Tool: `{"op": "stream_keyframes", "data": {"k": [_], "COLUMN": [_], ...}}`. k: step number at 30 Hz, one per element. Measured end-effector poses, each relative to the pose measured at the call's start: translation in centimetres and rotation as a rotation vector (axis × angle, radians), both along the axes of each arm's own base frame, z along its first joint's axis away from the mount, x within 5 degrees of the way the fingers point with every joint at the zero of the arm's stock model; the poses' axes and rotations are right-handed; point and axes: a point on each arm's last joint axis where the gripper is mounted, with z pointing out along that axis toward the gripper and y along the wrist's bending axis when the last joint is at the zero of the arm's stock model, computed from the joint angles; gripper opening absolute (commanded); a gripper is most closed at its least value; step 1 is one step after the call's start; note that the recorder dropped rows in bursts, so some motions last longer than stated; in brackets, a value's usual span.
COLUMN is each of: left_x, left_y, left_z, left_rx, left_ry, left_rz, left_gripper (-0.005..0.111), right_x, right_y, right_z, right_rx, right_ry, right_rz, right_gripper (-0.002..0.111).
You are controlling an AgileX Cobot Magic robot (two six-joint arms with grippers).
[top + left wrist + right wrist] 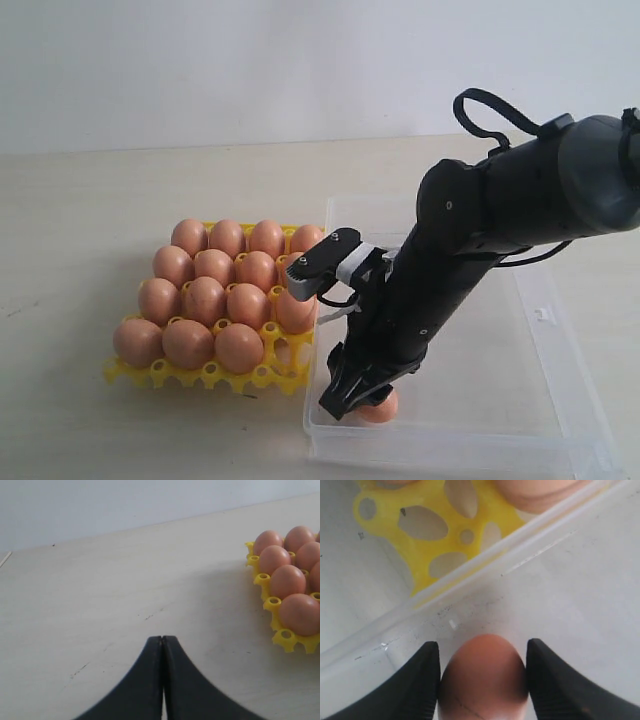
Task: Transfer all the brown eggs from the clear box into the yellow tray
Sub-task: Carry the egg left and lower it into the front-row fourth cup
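The yellow tray holds several brown eggs; its front right cup has no egg in it. Right of the tray stands the clear box. One brown egg lies in the box's front left corner. My right gripper reaches down onto it. In the right wrist view both fingers press the sides of that egg, so the right gripper is shut on it, near the box wall. The left gripper is shut and holds nothing, over bare table left of the tray.
The tray's corner lies just beyond the box wall from the held egg. The right arm's black links stretch across the box. No other egg shows in the box. The pale table spreads to the left and behind.
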Motion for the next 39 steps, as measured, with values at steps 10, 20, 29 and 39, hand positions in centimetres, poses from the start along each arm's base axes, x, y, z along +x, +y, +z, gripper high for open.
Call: {"op": "stream_keyframes", "data": {"k": [10,20,29,39], "left_x": [0.0,0.0,0.0,0.0], "left_y": [0.0,0.0,0.0,0.0], "left_z": [0.0,0.0,0.0,0.0], "left_rx": [0.000,0.000,0.000,0.000], "left_ry": [0.000,0.000,0.000,0.000], "left_rz": [0.000,0.000,0.000,0.000], "left_gripper": [0.000,0.000,0.000,0.000], "right_x": [0.2,0.6,1.0,-2.2], "right_y": [0.1,-0.1,0.6,5.3], "right_z": [0.2,5.7,9.6,5.8], "right_rx": [0.011,0.152,0.380,0.502], "right_ry": [-0.005,-0.196,-0.393,-0.483], "right_rz": [-0.059,-0.154,-0.380,-0.426], "right_gripper": [0.000,0.000,0.000,0.000]}}
